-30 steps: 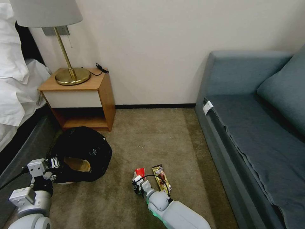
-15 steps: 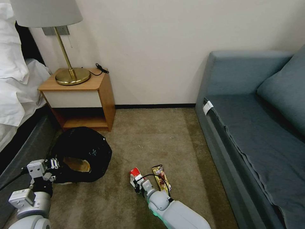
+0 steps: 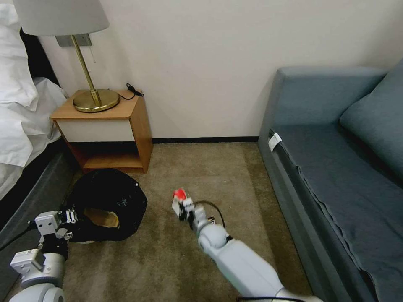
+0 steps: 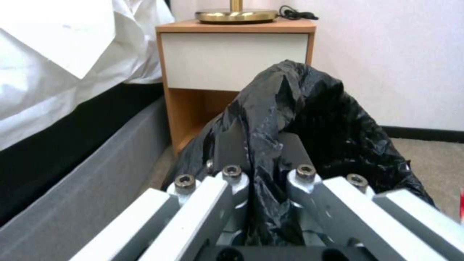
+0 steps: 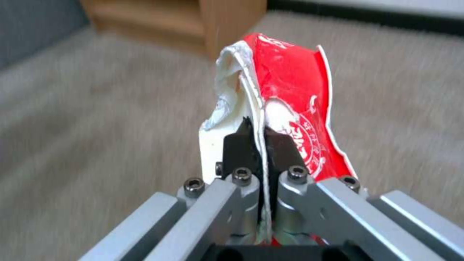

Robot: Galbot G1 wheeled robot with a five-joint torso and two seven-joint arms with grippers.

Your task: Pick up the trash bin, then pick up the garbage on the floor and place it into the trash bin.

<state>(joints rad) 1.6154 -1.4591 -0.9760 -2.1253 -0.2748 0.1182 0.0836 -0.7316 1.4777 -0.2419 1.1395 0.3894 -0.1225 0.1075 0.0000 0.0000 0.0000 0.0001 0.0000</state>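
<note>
The right gripper has its jaws pressed together on the red-white wrapper, the thin sheet pinched edge-on between the two dark fingertips with no gap showing; the wrapper stands up past the jaws, folded and creased, and hangs clear of the carpet in the head view. It looks very light, a creased piece of thin card that keeps its shape, so a pinch well in from the edge, as here, seems the safer hold; a grip near a torn corner could slip out. The left gripper has its jaws clamped on the black bag where it folds over the rim of the trash bin, a bunched ridge of plastic squeezed between them. That liner is soft, slick and crinkly, so the bin probably hangs partly by the bag, and the hold may creep if the bin tilts. Beyond the left jaws stands the wooden nightstand with the bed alongside; the bin's opening faces toward the right jaws, near them but apart across the carpet.
</note>
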